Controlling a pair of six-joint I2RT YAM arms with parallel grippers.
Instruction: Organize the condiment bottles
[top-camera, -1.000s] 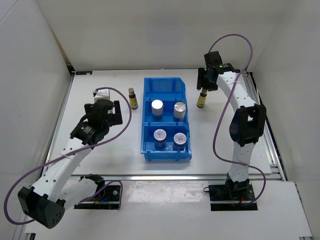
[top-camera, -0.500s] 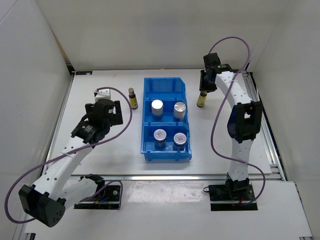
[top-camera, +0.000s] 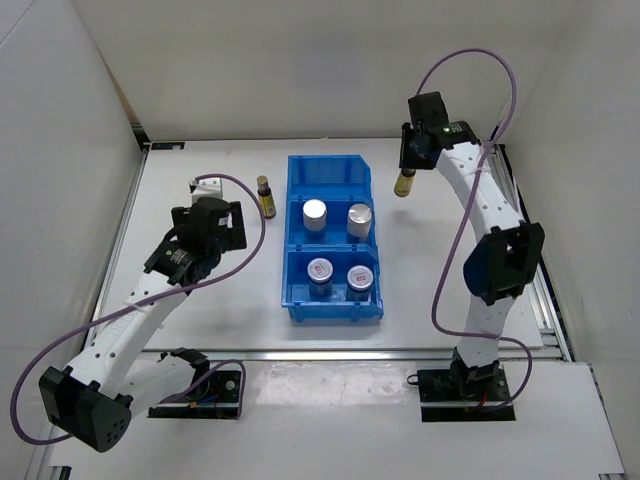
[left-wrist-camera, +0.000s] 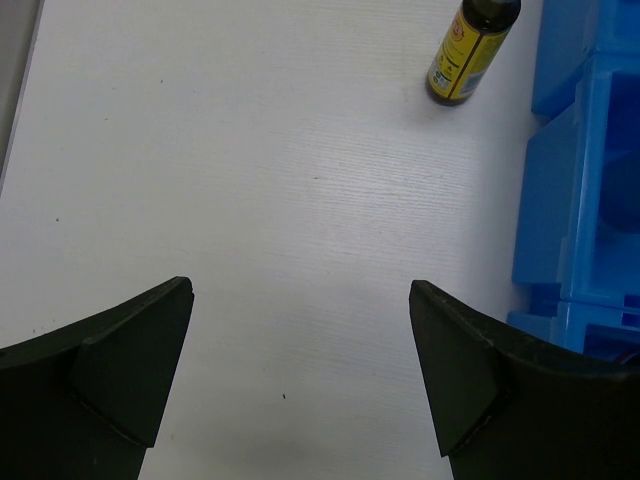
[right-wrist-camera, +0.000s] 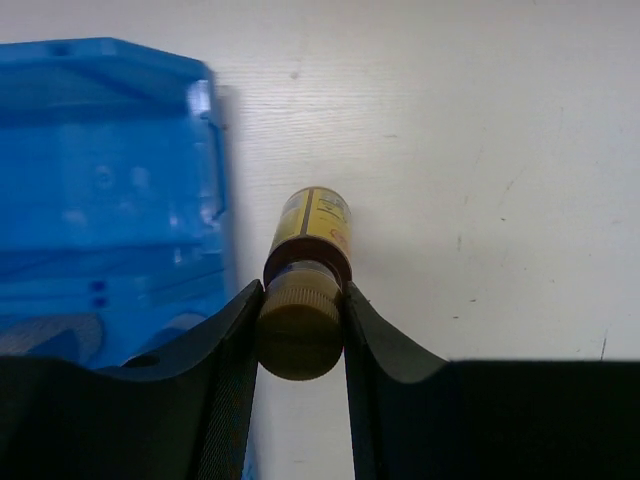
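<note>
A slim dark amber bottle (right-wrist-camera: 312, 225) with a gold cap hangs upright in the right gripper (right-wrist-camera: 302, 300), whose fingers are pinched narrow on the cap and neck. It sits just off the right wall of the blue three-compartment bin (top-camera: 289, 250), level with the far compartment; its base is clear of the table (top-camera: 400, 290). The second amber bottle (left-wrist-camera: 470, 55) stands upright on the table just left of the bin, near its far end. In the bin's middle compartment two plain silver-topped cylinders (top-camera: 315, 214) stand side by side. The near compartment holds two silver-lidded jars (top-camera: 320, 270) with red marks on top, also side by side. The left gripper (left-wrist-camera: 300, 290) hovers over bare table with its fingers spread wide, holding nothing, the second bottle ahead of it and to the right.
</note>
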